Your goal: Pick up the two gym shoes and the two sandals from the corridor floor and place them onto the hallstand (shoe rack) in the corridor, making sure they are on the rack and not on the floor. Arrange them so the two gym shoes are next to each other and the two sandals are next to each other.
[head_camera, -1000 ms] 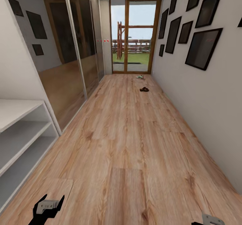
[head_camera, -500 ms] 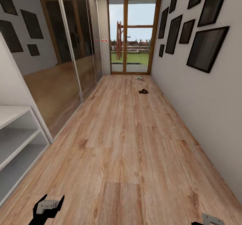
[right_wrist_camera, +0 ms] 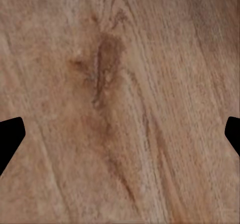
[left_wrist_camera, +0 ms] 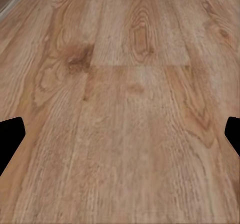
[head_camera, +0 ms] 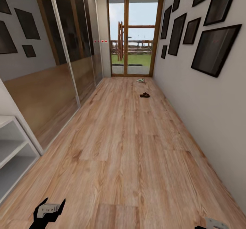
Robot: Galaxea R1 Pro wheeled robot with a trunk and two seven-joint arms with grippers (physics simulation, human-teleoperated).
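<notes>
Stretched away toward a glazed wooden door at the far end: the corridor floor, light wood planks with strong grain. Ran along the left side: mirrored sliding wardrobe doors, reflecting floor and frames. Hung on the right wall: a cluster of dark picture frames. Stood at the near left edge, cut off by the view: the hallstand, pale grey-white, its low open shelves bare in the part visible. Lay far down the corridor near the right wall: a brown sandal, and beyond it, closer to the door, a white gym shoe with a hint of green; both on the floor, well apart from the hallstand, too small to count or tell more. Hovered low over the planks at the bottom of the head view: the left gripper, black fingers spread wide apart, holding nothing. Peeked in at the bottom right corner: the right gripper, mostly cropped there; in its wrist view, fingertips at opposite edges, likewise apart over bare wood.
</notes>
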